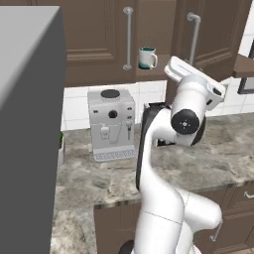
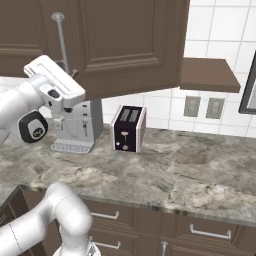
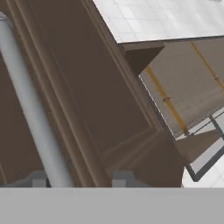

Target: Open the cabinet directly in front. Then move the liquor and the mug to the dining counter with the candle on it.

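**Clerk:** Grey slab (image 1: 25, 124), tall and plain, at the near left of the left base view. Next item?

**Checker:** White arm (image 1: 163, 198), rising in front of the brown drawers (image 2: 200, 230) with silver handles. It bends up towards the wall units.

**Clerk:** Worktop?

**Checker:** Marbled stone counter (image 1: 208, 163). On it stands one silver coffee machine (image 1: 111, 124) against the tiled wall. One dark toaster (image 2: 128, 128) with two empty slots stands just beside the machine in the right base view.

**Clerk:** Above that?

**Checker:** The cabinet (image 2: 130, 45), dark brown, with two panelled doors. The left door lies flat. The right door stands swung partly outward, leaving a gap between the two.

**Clerk:** Contents?

**Checker:** One mug (image 1: 147, 58), white with a teal rim, upright on the cabinet's bottom shelf. It is seen through the gap, with its handle to the right. The rest of the interior is hidden by the doors.

**Clerk:** Gripper?

**Checker:** The gripper (image 3: 81, 179) is up at the right door. Its jaws are parted, with the silver bar handle (image 3: 26, 109) passing between the two tips. The bar runs close to one tip, with clear space before the other, and nothing is clamped.

**Clerk:** Furthest items?

**Checker:** One brown wall shelf (image 2: 207, 75), with two outlet plates (image 2: 202, 107) on the tiles beneath it.
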Robot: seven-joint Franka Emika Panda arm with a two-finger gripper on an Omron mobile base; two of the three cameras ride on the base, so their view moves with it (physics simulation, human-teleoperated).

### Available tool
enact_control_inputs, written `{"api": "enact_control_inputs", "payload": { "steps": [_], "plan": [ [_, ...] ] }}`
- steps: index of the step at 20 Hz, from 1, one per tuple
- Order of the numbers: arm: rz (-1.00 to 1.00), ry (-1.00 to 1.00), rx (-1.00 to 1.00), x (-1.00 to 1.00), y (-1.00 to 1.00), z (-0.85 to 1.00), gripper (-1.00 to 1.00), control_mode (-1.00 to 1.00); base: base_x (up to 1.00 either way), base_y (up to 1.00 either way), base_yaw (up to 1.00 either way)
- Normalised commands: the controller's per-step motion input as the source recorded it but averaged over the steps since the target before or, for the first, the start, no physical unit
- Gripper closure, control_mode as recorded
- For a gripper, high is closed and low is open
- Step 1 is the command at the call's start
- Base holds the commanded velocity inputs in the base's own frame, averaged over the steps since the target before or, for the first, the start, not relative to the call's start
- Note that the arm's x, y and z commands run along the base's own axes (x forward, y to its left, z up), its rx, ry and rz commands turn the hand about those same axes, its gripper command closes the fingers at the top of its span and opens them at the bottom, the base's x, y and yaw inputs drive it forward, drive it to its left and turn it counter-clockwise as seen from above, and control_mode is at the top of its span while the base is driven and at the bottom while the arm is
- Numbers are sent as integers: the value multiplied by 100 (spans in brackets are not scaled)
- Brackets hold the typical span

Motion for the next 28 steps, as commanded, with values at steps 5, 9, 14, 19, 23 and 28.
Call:
{"api": "enact_control_inputs", "payload": {
  "steps": [5, 9, 14, 19, 23, 28],
  "plan": [
    [-5, 1, 3, -31, -29, 0, -100, -100, 0, 0, 0],
    [4, 2, -2, -68, 39, -15, -100, -100, 0, 0, 0],
    [2, 1, -12, -98, 96, -11, -100, -100, 0, 0, 0],
    [1, 5, -23, -31, 100, -1, -100, -100, 0, 0, 0],
    [-4, 7, -22, 62, 93, 0, -100, -100, 0, 0, 0],
    [-20, 14, -1, 100, -1, -2, -100, -100, 0, 0, 0]
  ]
}}
